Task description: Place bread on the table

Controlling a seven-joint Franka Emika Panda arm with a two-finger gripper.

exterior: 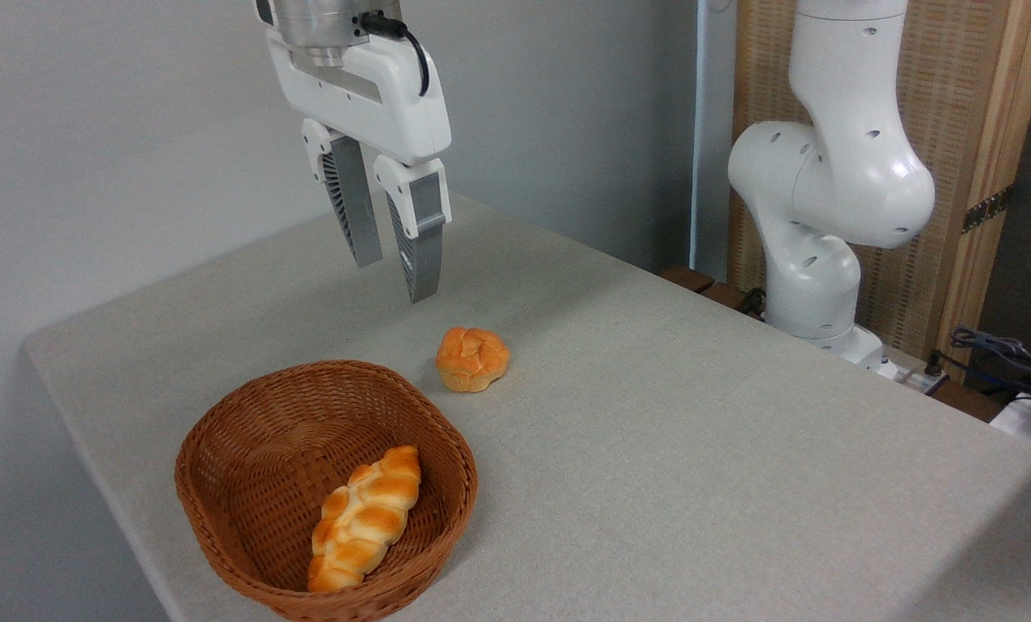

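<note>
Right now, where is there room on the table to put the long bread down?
The biggest bare patch of the table is right of the wicker basket and the small round bun, toward the robot's base. The back left corner, behind the basket, is free too. It's tight between bun and basket. The braided bread lies in the basket.

gripper [397,278]: glossy white plastic housing, matt grey ribbed fingers [355,207], brushed metal collar above. below the jaws, table [696,415]: matt beige-grey cloth, fine woven grain. just below and right of the jaws, bun [472,358]: smooth, faintly glossy orange crust. further below and left of the jaws, basket [221,449]: brown woven wicker, rough and open-weave. inside it, bread [364,518]: braided, glazed golden sheen, pale matt seams.
</note>
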